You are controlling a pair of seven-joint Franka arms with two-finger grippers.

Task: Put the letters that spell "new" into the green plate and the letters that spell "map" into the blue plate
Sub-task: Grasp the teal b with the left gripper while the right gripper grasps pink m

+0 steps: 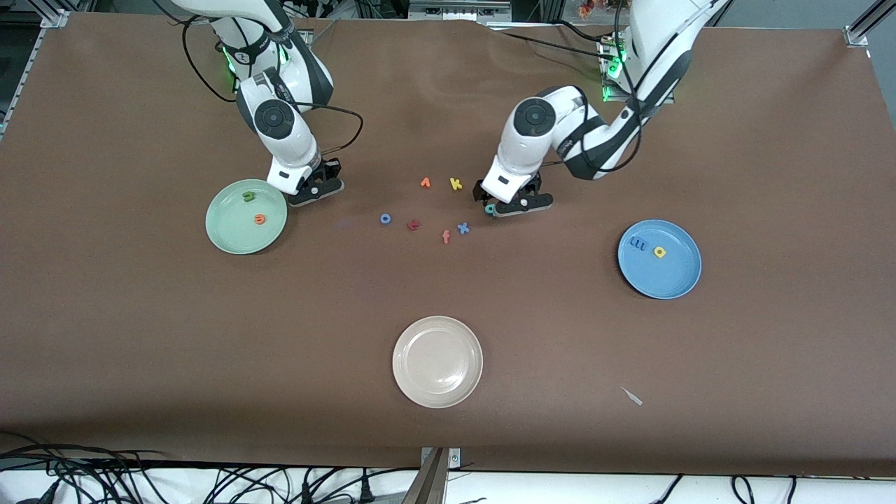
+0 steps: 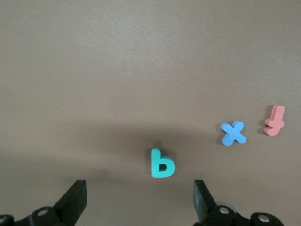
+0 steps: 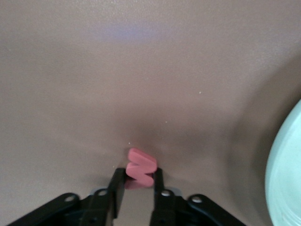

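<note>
The green plate (image 1: 231,232) holds an olive-green n (image 1: 248,197) and an orange e (image 1: 260,220). Right beside that plate, low at the table, my right gripper (image 1: 316,190) (image 3: 137,175) is shut on the pinkish-red w (image 3: 141,165); the plate's rim (image 3: 288,179) shows in the right wrist view. In the blue plate (image 1: 668,281) lie a blue m (image 1: 638,244) and a yellow a (image 1: 659,252). My left gripper (image 1: 501,207) (image 2: 138,202) is open just above the table, with the teal letter (image 1: 490,208) (image 2: 162,163) lying flat just ahead of its fingertips.
Loose letters lie mid-table: an orange v (image 1: 425,183), a yellow k (image 1: 456,184), a blue o (image 1: 385,218), a dark red t (image 1: 414,225), an orange f (image 1: 446,236) (image 2: 274,120), a blue x (image 1: 463,227) (image 2: 233,133). A beige-white plate (image 1: 437,361) sits nearer the front camera.
</note>
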